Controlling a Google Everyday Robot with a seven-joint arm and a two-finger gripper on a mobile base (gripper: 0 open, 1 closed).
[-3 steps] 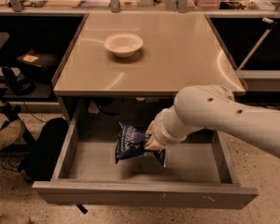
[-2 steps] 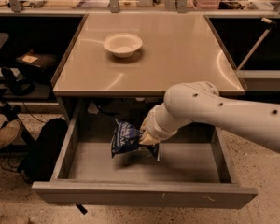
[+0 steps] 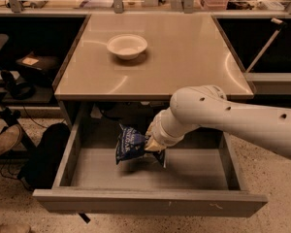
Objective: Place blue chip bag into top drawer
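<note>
The blue chip bag (image 3: 129, 144) is a crinkled dark-blue foil bag with white lettering. It hangs inside the open top drawer (image 3: 150, 204), just above the drawer floor at its middle. My gripper (image 3: 153, 146) is at the bag's right edge and is opening. The white arm reaches in from the right and hides most of the gripper. The drawer is pulled fully out below the beige table (image 3: 184, 57).
A round off-white bowl (image 3: 127, 45) sits on the table at the back left. A black bag (image 3: 41, 154) lies on the floor left of the drawer. A shoe (image 3: 2, 142) shows at the left edge. Dark shelves flank the table.
The arm has moved left and slightly down with the bag, carrying it toward the drawer's middle.
</note>
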